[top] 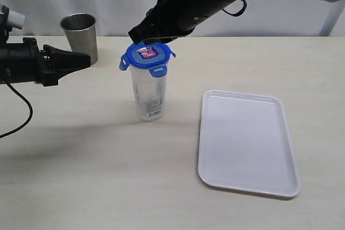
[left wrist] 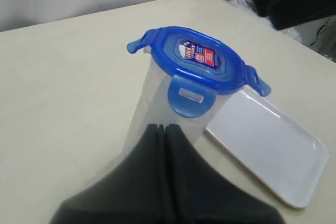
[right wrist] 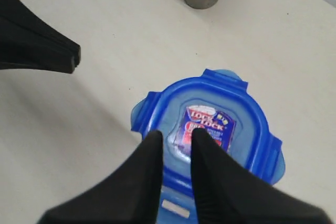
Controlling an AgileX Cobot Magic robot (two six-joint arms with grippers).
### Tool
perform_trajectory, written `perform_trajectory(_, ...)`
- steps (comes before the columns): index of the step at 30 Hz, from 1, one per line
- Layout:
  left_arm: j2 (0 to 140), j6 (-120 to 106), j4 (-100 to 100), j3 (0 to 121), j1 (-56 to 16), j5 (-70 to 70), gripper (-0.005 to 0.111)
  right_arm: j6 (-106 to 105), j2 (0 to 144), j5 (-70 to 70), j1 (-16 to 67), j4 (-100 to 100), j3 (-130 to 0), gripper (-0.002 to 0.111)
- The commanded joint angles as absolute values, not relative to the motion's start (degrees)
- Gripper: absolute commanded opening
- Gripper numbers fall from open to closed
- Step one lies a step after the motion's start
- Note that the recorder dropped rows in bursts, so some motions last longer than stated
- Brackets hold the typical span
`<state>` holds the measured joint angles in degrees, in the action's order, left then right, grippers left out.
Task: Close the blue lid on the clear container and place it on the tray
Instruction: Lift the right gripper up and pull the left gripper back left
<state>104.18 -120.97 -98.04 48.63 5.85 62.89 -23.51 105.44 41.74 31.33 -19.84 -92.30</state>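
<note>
The clear container (top: 148, 94) stands upright on the table (top: 102, 181) with the blue lid (top: 147, 55) sitting on its top, side flaps sticking outward. The right gripper (right wrist: 176, 136) hovers just over the lid, jaws narrowly parted with nothing between them. The left gripper (top: 87, 60) is pinched shut beside the container, apart from it. The tray (top: 248, 144) lies flat near the container's opposite side
</note>
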Motion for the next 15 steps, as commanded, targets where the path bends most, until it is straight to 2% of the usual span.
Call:
perform_trajectory(1,105.4,-122.8,-99.9,50.6,5.9,59.7,0.0,-24.2,102.3,42.2,31.3,-20.3,-92.6,0.025)
perform_trajectory(6,103.6,-122.8,-99.9,52.8,5.9,48.6,0.0,-24.2,99.0,42.7,31.3,-20.1,-92.6,0.025)
perform_trajectory(7,101.5,-122.8,-99.9,52.8,5.2,38.1,0.0,-24.2,97.9,42.8,31.3,-19.9,-92.6,0.025)
perform_trajectory(9,99.6,-122.7,-99.9,52.8,3.2,26.0,0.0,-24.4,97.1,42.8,31.3,-19.9,-92.6,0.025)
perform_trajectory(15,96.4,-113.6,-99.9,56.5,-8.1,-4.7,0.0,-24.4,96.5,43.3,31.3,-19.6,-92.6,0.025)
